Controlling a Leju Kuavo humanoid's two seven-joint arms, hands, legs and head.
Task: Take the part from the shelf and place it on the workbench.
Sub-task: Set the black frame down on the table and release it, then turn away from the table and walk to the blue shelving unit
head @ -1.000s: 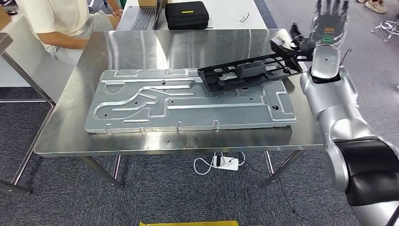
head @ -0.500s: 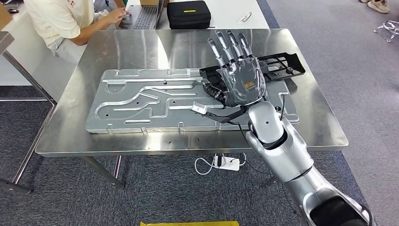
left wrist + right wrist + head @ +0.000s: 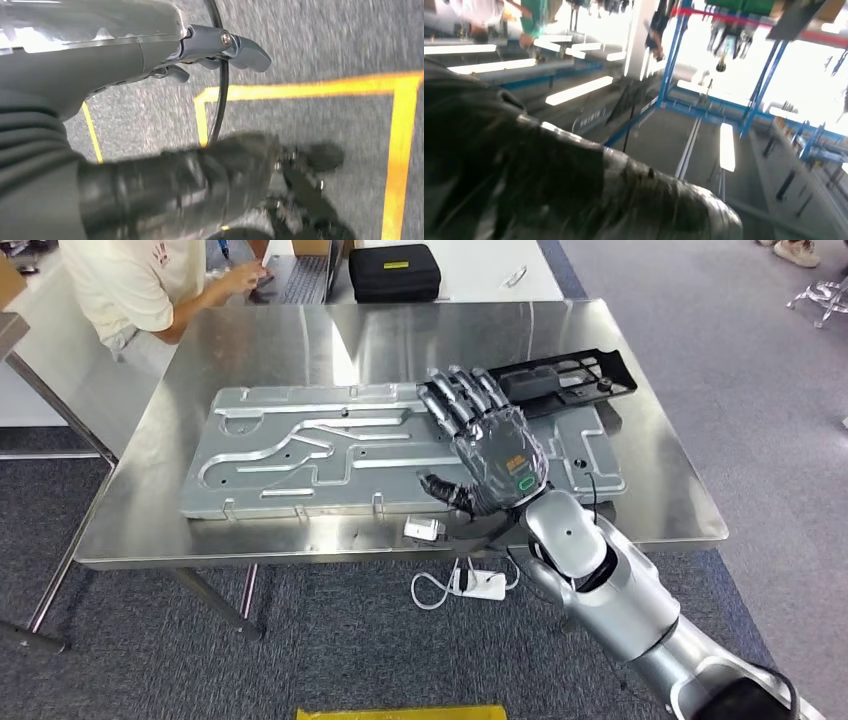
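Now the part [image 3: 560, 380] is lying at upper right of the frame on the plate [image 3: 300, 455] on the desk [image 3: 660, 490]. The right robot hand [image 3: 490, 445] is hovering with fingers spread, holding nothing. The part is looking stiff, light, thin; I would grip its long edge.

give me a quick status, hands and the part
Right robot hand open above the workbench, holding nothing. Left robot hand low over floor. Black part lies on the metal plate. Nothing in the way.

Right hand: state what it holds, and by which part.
Nothing. The right hand lies with fingers spread above the metal plate, while the black part rests free on the workbench.
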